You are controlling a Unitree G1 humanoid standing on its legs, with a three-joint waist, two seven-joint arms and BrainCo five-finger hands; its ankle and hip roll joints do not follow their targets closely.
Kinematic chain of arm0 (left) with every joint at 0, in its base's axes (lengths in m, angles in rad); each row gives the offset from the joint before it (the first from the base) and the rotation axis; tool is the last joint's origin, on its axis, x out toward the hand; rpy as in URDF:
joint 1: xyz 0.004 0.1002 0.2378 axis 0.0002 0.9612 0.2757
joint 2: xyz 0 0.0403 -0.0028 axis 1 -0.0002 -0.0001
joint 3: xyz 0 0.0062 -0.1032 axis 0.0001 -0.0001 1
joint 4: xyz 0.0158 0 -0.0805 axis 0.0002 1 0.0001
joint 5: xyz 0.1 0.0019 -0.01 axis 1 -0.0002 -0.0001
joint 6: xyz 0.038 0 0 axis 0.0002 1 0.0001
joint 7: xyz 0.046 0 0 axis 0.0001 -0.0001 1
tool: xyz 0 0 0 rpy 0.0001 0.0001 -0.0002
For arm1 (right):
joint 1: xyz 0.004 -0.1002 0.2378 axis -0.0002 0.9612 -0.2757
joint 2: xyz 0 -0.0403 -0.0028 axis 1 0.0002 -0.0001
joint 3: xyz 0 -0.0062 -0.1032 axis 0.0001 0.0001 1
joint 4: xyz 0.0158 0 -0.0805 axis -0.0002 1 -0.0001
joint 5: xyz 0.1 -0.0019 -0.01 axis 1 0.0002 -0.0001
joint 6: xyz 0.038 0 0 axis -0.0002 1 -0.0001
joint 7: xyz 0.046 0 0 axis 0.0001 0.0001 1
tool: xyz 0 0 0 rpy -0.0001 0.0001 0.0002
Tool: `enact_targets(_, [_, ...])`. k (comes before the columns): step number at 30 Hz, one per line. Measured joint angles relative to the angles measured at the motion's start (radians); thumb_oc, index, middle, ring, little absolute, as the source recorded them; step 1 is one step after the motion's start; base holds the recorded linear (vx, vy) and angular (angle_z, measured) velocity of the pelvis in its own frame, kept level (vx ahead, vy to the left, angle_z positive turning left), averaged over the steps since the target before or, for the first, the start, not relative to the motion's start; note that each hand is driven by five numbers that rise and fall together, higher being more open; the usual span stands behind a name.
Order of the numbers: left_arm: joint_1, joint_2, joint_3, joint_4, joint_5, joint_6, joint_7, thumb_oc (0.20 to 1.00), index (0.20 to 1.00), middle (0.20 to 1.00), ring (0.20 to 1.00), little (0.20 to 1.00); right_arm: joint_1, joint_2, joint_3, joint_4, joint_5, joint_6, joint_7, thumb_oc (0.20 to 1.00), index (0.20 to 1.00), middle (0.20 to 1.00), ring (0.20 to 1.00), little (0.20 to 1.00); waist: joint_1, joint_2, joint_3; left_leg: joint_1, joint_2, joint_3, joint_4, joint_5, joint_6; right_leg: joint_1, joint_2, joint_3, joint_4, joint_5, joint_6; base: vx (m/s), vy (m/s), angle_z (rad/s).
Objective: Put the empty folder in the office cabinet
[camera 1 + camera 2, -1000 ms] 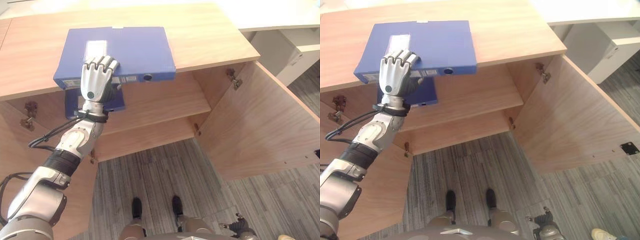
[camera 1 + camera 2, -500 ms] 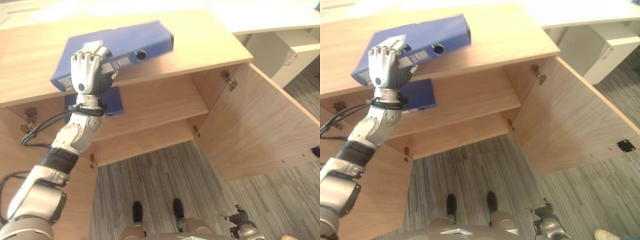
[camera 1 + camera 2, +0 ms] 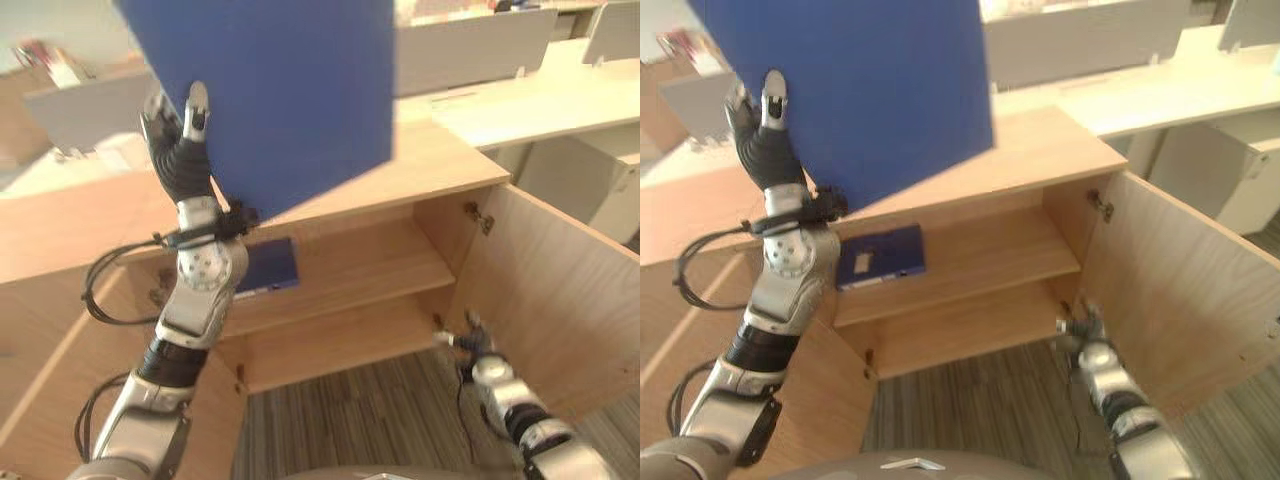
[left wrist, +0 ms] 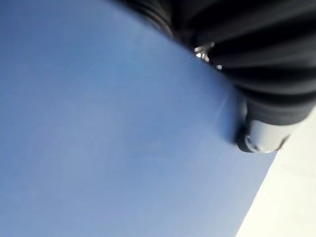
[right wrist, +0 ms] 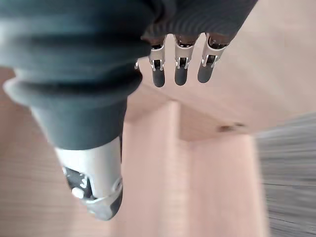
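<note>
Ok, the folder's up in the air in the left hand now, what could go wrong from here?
1. The left hand holds the blue folder by one edge, high above the cabinet top; it could slip or swing.
2. Another folder already lies on the upper shelf, so the left side may be blocked.
3. The right hand sits low by the open door and could get in the way.
</note>
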Motion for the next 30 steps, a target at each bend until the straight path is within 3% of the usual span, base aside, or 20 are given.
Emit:
enact_targets(2, [0.072, 0.002, -0.014, -0.036, -0.100, 0.002, -0.062, 0.200, 0.200, 0.200, 0.200, 0.200, -0.027, -0.063, 0.003, -0.140, 0.066, 0.012, -0.008, 1.000, 1.000, 1.000, 1.000, 1.000, 0.012, -0.004, -0.008, -0.003, 0.001, -0.014, 0.000, 0.001, -0.001, 0.008, 0.001, -0.017, 0.000, -0.001, -0.001, 0.00, 0.013, 0.21])
enact_targets(6, [0.270, 0.028, -0.047, -0.054, -0.264, 0.033, -0.168, 0.200, 0.200, 0.200, 0.200, 0.200, -0.098, -0.136, 0.005, -0.230, 0.177, -0.012, -0.005, 1.000, 1.000, 1.000, 1.000, 1.000, 0.028, -0.023, -0.019, -0.003, 0.002, -0.017, 0.000, 0.003, -0.003, 0.014, 0.002, -0.022, 0.000, -0.007, -0.010, 0.01, 0.009, 0.04])
enact_targets(9, [0.358, 0.088, -0.096, -0.057, -0.337, 0.096, -0.218, 0.200, 0.200, 0.200, 0.200, 0.200, -0.158, -0.159, 0.005, -0.227, 0.254, -0.027, 0.007, 1.000, 1.000, 1.000, 1.000, 1.000, 0.034, -0.043, -0.023, -0.006, 0.002, -0.018, 0.000, 0.005, -0.002, 0.011, 0.001, -0.023, 0.001, -0.004, -0.007, 0.00, 0.002, 0.01])
enact_targets(12, [0.464, 0.223, -0.124, -0.083, -0.413, 0.149, -0.288, 0.200, 0.200, 0.200, 0.200, 0.200, -0.238, -0.166, 0.015, -0.229, 0.386, -0.043, 0.042, 1.000, 1.000, 1.000, 1.000, 1.000, 0.035, -0.070, -0.018, -0.005, 0.001, -0.018, 0.000, 0.007, -0.001, 0.013, 0.001, -0.024, 0.001, -0.003, -0.005, 0.00, 0.000, 0.00])
enact_targets(16, [0.501, 0.275, -0.130, -0.094, -0.449, 0.171, -0.315, 0.200, 0.200, 0.200, 0.200, 0.200, -0.275, -0.166, 0.018, -0.260, 0.506, -0.057, 0.064, 1.000, 1.000, 1.000, 1.000, 1.000, 0.046, -0.075, -0.016, -0.005, -0.004, -0.020, 0.000, 0.014, 0.003, 0.015, -0.005, -0.025, 0.002, -0.003, -0.005, 0.01, 0.004, 0.04])
enact_targets(21, [0.506, 0.302, -0.128, -0.138, -0.450, 0.176, -0.331, 0.200, 0.200, 0.200, 0.200, 0.200, -0.219, -0.128, 0.073, -0.511, 0.771, -0.076, 0.113, 1.000, 1.000, 1.000, 1.000, 1.000, 0.048, -0.080, -0.008, -0.006, -0.004, -0.023, 0.000, 0.014, 0.003, 0.015, -0.003, -0.028, 0.006, -0.001, -0.008, 0.00, 0.004, 0.01])
enact_targets(24, [0.512, 0.298, -0.096, -0.175, -0.438, 0.174, -0.319, 0.200, 0.200, 0.200, 0.200, 0.200, -0.075, -0.126, 0.158, -0.858, 0.907, -0.101, 0.133, 1.000, 1.000, 1.000, 1.000, 1.000, 0.046, -0.092, 0.001, -0.010, -0.003, -0.026, 0.000, 0.013, 0.002, 0.013, -0.002, -0.034, 0.006, -0.004, -0.009, 0.00, 0.006, 0.02])
enact_targets(26, [0.511, 0.292, -0.024, -0.175, -0.347, 0.170, -0.293, 0.200, 0.200, 0.200, 0.200, 0.200, -0.028, -0.196, 0.281, -1.089, 0.925, -0.095, 0.195, 1.000, 1.000, 1.000, 1.000, 1.000, 0.041, -0.100, 0.006, -0.019, -0.004, -0.028, 0.000, 0.008, -0.006, 0.005, -0.003, -0.035, 0.006, -0.009, -0.004, 0.00, 0.000, 0.00])
enact_targets(30, [0.528, 0.235, 0.072, -0.177, -0.196, 0.156, -0.252, 0.200, 0.200, 0.200, 0.200, 0.200, 0.009, -0.191, 0.355, -1.193, 0.912, -0.096, 0.261, 1.000, 1.000, 1.000, 1.000, 1.000, 0.040, -0.119, 0.010, -0.027, -0.005, -0.025, 0.000, 0.008, -0.007, -0.005, -0.005, -0.033, 0.006, -0.009, -0.003, 0.00, 0.004, -0.01])
